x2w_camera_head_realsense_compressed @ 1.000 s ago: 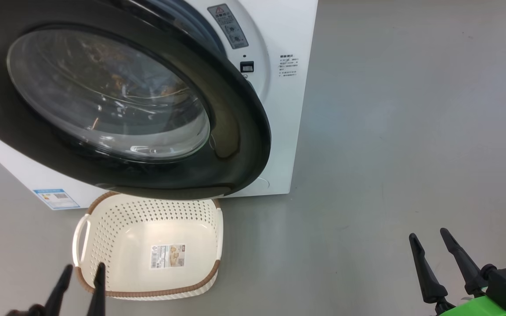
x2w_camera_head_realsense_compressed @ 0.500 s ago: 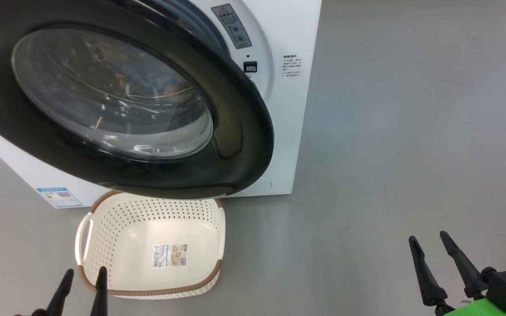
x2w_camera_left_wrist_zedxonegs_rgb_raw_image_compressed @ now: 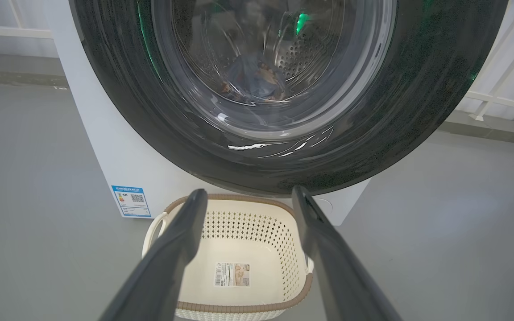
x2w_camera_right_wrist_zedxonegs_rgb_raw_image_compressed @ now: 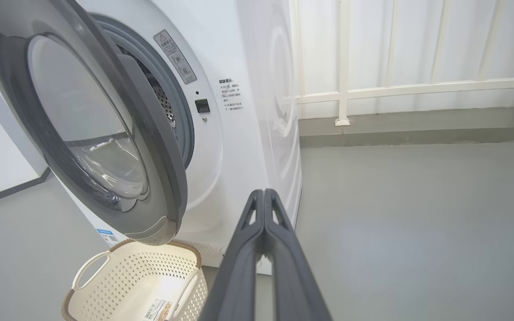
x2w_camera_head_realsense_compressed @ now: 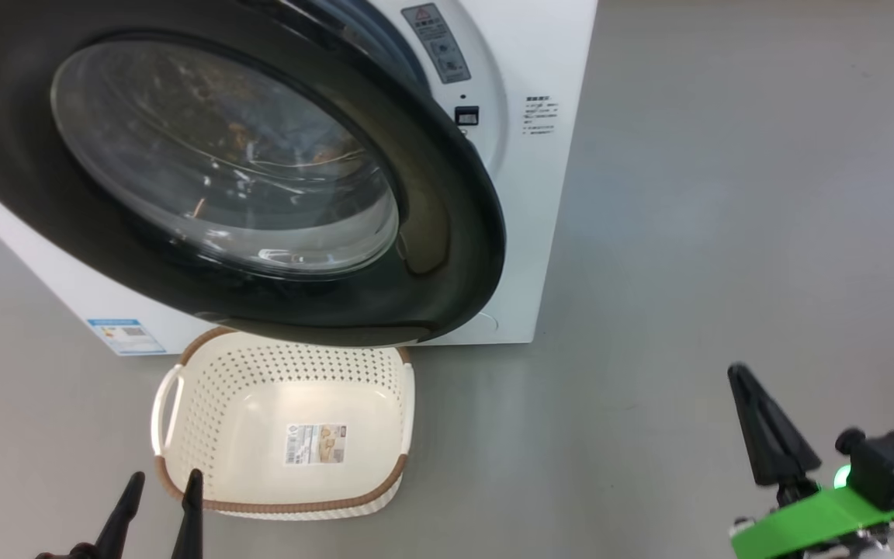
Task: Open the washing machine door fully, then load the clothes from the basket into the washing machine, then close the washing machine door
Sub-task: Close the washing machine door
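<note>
The big round black-rimmed glass door [x2w_camera_right_wrist_zedxonegs_rgb_raw_image_compressed: 92, 129] hangs ajar, up and left of my right claw [x2w_camera_right_wrist_zedxonegs_rgb_raw_image_compressed: 264, 192], pinched shut.

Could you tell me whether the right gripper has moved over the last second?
Yes: the right gripper has shut, and its tips have risen in the head view, nearer the bottom corner of the washing machine.

I see smooth grey floor [x2w_camera_head_realsense_compressed: 726, 194] under my left gripper [x2w_camera_head_realsense_compressed: 166, 475]. The basket [x2w_camera_head_realsense_compressed: 292, 508] sits on it just past the fingertips [x2w_camera_head_realsense_compressed: 191, 505], and the washing machine [x2w_camera_head_realsense_compressed: 548, 233] stands on it right behind the basket, farther ahead.
</note>
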